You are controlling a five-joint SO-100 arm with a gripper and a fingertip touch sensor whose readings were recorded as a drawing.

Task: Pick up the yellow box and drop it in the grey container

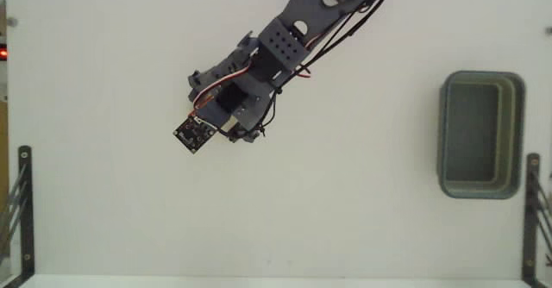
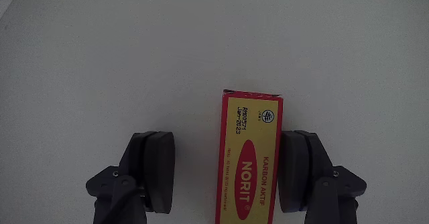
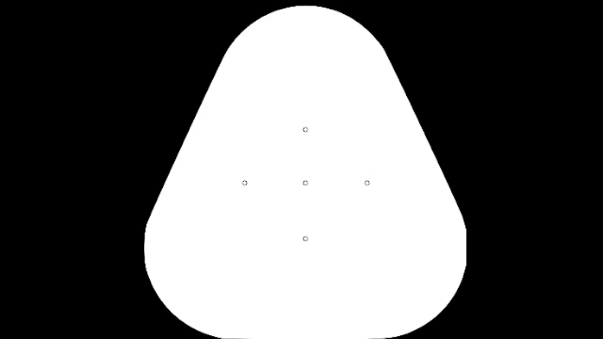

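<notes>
across the white table (image 1: 112, 210), seen from the fixed view above, we note the arm (image 1: 285, 46) reaching in from the top edge and angled down toward the left of centre. the grey container (image 1: 517, 133) sits well apart at the right side of that view, upright, its long side running top to bottom, and we see nothing inside it. black brackets (image 1: 23, 206) stand at the lower left and lower right edges.

in the wrist view we find the pincer (image 2: 226, 174) spread wide, its two dark fingers (image 2: 157, 170) standing apart, gripping nothing. the yellow box (image 2: 251, 160) lies flat on the table between them, red oval mark and printed lettering facing up, its long side running away from the camera. it lies close against the right-hand finger; we cannot tell whether they touch. a clear gap of bare table separates it from the left-hand finger. in the fixed view the box is hidden under the arm's head.
</notes>
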